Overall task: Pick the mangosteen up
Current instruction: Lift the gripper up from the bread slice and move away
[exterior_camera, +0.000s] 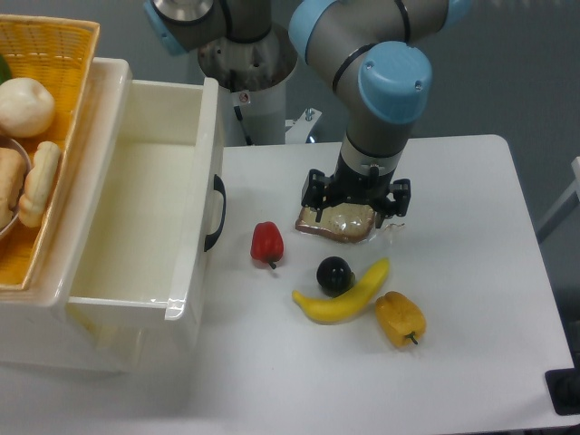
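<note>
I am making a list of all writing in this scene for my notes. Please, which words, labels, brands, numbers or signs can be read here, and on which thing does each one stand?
No text can be read in this picture.
Small red-and-white sticker on the robot base: too small and blurred to read.
Wrapped sandwich under the gripper: no readable label.
Mangosteen, banana, both peppers, drawer and basket: no writing visible.

From where I stand, nothing can be read. The arm (385, 86) carries a small red mark on its base column, too small to make out. The wrapped bread (337, 221) shows no label, and the drawer (145, 227) and basket (50, 54) bear no print either.
</note>
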